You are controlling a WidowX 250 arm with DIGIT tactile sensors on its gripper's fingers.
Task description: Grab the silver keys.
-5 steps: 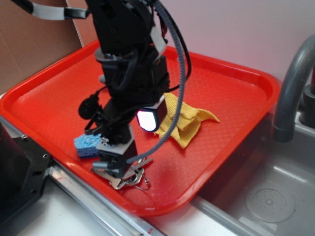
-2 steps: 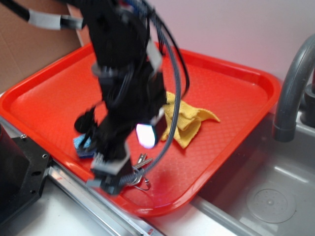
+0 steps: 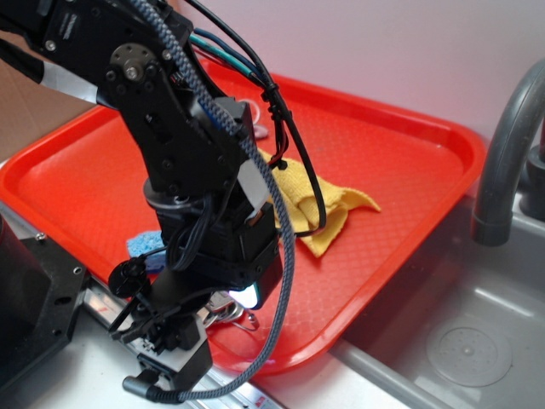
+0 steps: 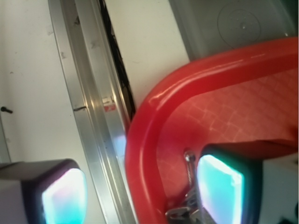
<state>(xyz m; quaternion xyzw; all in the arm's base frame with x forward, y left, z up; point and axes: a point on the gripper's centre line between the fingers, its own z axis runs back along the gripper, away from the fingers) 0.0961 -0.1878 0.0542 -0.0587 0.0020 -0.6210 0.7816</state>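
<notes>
The silver keys (image 3: 236, 317) lie on the red tray (image 3: 400, 170) just inside its front rim, mostly hidden under my arm. In the wrist view the keys (image 4: 186, 205) lie against the inner side of my right finger. My gripper (image 3: 168, 373) is open and empty. It straddles the tray's front rim (image 4: 145, 154). The left finger hangs over the metal counter edge outside the tray, and the right finger is inside the tray. In the wrist view the gripper (image 4: 140, 196) has its two lit pads (image 4: 63, 198) far apart.
A blue sponge (image 3: 143, 244) lies at the tray's front left and a yellow cloth (image 3: 322, 209) in the middle. A small grey thing with a white ring (image 3: 255, 118) peeks out behind the arm. A grey faucet (image 3: 502, 145) and sink (image 3: 477, 341) are on the right.
My arm has swung down and toward the tray's front edge. The gripper has moved from over the keys to astride the rim. The keys stay on the tray.
</notes>
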